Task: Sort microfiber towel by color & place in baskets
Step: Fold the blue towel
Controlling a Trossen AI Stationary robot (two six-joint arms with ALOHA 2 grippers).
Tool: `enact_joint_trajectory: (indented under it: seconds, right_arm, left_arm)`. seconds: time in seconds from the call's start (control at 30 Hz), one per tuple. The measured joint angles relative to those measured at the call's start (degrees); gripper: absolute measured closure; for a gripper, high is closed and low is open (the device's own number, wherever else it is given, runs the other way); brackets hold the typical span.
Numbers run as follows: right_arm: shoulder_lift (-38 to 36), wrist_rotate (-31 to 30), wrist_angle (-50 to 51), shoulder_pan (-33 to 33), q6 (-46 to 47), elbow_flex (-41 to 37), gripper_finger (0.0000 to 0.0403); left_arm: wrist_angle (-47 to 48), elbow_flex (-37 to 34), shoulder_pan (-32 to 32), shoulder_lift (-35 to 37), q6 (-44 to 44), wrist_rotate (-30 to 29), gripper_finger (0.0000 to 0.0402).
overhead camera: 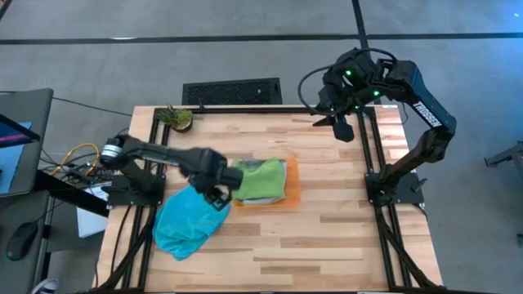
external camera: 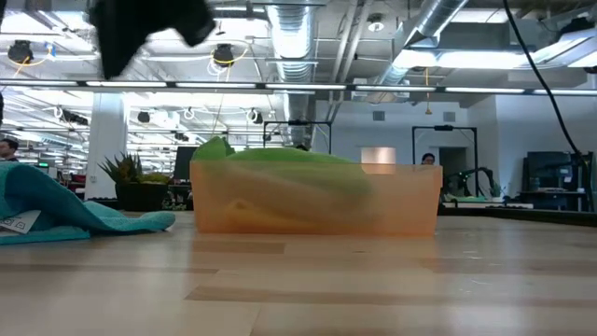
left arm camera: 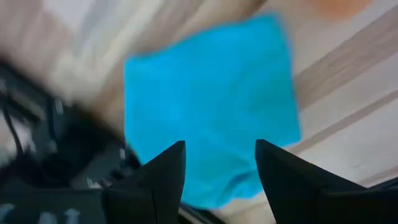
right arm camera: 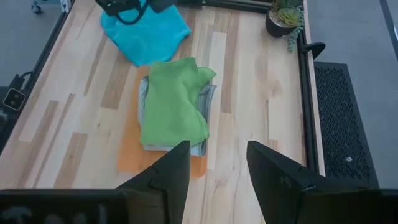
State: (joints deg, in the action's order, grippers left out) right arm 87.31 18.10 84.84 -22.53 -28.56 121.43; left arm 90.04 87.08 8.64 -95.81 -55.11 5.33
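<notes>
An orange tray [overhead camera: 291, 189] sits mid-table, with a crumpled green towel [overhead camera: 260, 180] lying in it. The right wrist view shows the green towel [right arm camera: 174, 106] on top of a grey one [right arm camera: 209, 98]. A blue towel [overhead camera: 185, 224] lies bunched on the table to the tray's left. My left gripper [overhead camera: 217, 196] hangs open, pointing down, above the blue towel's [left arm camera: 211, 112] edge nearest the tray and clear of it. My right gripper [overhead camera: 340, 124] waits open, raised over the far right part of the table.
A small potted plant [overhead camera: 176, 119] stands at the far left corner. Dark frame rails [overhead camera: 372, 155] run along the table's left and right sides. Bare wood lies in front of the tray [overhead camera: 310, 245] and to its right.
</notes>
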Motion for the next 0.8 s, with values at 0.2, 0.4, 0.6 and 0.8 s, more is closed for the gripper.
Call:
enact_joint_trajectory:
  seconds: [0.2,0.4,0.6,0.8]
  right_arm:
    - [0.0,0.0,0.0,0.9,0.0,0.0,0.0221]
    - [0.0,0.0,-0.1,2.2,0.0,0.0,0.0221]
    - [0.0,0.0,-0.1,2.6,0.0,0.0,0.0221]
    - [0.0,0.0,0.0,2.6,-0.3,0.0,0.0221]
  left_arm:
    - [-1.5,-7.2,7.0,2.8,-11.4,4.1,0.0215]
    - [-12.8,-10.1,11.5,2.8,-17.0,6.2,0.0215]
    - [-24.6,-13.1,12.7,1.9,-19.1,1.1,0.0215]
    - [-31.9,-17.8,13.4,1.9,-23.2,-0.6,0.0215]
